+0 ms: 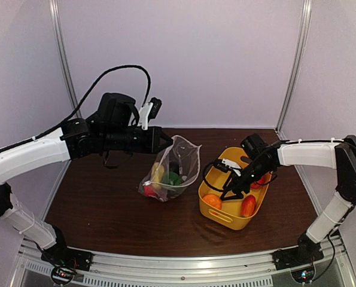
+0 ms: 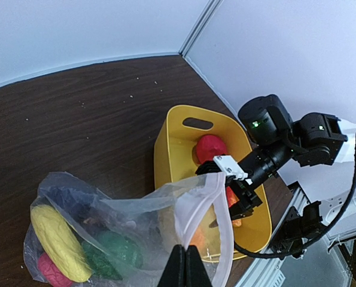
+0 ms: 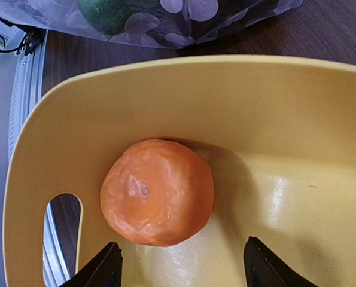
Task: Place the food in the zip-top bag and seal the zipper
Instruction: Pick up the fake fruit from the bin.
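The right pincer [image 3: 186,263] is spread wide with nothing in it. An orange toy fruit [image 3: 157,192] lies just ahead of its fingertips on the floor of the yellow tub [image 3: 237,89]. The fruit looks light, hard and glossy, so it may well squirt free; closing across its broad middle seems safest. Past the tub wall lies the zip-top bag [image 3: 166,18], thin, limp and crinkly. The left pincer [image 2: 183,266] is pinched tight on the bag's rim near the zipper [image 2: 222,209], propping the mouth open.
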You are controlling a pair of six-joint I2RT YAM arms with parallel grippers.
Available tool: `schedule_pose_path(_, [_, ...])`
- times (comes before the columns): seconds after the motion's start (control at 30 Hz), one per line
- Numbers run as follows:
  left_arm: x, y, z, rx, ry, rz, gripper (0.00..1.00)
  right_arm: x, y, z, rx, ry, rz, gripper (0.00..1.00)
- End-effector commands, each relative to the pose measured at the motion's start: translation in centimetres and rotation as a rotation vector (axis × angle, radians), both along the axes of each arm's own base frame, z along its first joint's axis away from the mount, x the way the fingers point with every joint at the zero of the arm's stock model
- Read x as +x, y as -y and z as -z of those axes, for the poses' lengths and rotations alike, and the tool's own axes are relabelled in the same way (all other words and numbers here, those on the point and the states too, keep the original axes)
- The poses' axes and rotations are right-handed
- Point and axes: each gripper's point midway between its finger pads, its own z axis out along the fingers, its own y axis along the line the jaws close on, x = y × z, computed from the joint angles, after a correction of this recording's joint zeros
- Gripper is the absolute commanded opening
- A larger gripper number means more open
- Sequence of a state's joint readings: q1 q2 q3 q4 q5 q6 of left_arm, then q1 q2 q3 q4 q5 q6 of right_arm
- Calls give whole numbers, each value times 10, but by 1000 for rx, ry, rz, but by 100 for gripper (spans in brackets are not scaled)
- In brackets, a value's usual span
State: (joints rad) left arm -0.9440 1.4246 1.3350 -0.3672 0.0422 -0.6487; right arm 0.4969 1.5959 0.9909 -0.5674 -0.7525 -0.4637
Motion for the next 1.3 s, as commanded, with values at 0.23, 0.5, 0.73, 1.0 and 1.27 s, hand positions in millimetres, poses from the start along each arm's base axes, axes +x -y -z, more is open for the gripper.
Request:
schedule_pose_path(0.23, [2,-2,-5,-18,26,-4,0,18,-26,-6,95,-31,110,66])
schedule_pose_path(0.5, [2,0,-3,-17,19,-2,0,7,-35,5,55,-4,75,67])
schedule_pose_path(0.73, [2,-2,0,-14,17,-8,0,6,-32,20,25,-20,77,66])
schedule_pose_path(1.0, [1,-3,0,-15,19,-10,0,2,-29,31,0,-42,68,63])
schedule_pose_path(1.27, [1,-4,1,-16,20,-12,0,-1,-27,36,-11,-55,58,61])
